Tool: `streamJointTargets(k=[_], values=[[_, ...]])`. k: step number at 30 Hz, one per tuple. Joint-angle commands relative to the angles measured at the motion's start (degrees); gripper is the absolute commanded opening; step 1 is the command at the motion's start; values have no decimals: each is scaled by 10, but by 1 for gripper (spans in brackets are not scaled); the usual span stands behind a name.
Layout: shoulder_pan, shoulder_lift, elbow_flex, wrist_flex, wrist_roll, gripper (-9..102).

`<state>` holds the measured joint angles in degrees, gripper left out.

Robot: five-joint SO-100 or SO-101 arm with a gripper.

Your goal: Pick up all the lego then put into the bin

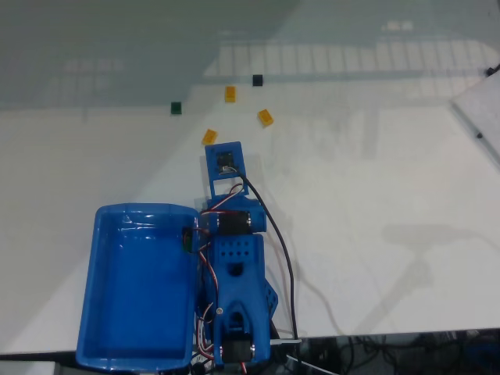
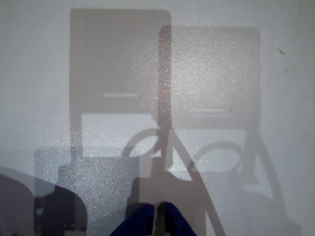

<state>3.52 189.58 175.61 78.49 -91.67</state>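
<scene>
In the fixed view, five tiny lego bricks lie on the white table beyond the arm: a dark green one (image 1: 176, 108), a black one (image 1: 258, 80) and three yellow-orange ones (image 1: 230, 94) (image 1: 266, 117) (image 1: 209, 137). The glossy blue bin (image 1: 105, 293) stands at the lower left and holds nothing I can see. My blue arm (image 1: 238, 266) is folded beside the bin, its wrist camera mount (image 1: 225, 162) just short of the nearest yellow brick. In the wrist view my gripper (image 2: 156, 210) enters from the bottom edge, its two blue fingertips together and shut on nothing, above bare table.
A pale board or sheet (image 1: 483, 113) lies at the right edge of the fixed view. A black cable (image 1: 281, 250) runs along the arm's right side. The table's front edge crosses the bottom of the picture. Shadows of the arm fall on the table surface in the wrist view.
</scene>
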Motion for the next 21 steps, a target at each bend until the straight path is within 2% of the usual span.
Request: streamJointTargets(k=[1,21], values=[[16,10,21,-7,73,0],[24,9,21,-7,66,0]])
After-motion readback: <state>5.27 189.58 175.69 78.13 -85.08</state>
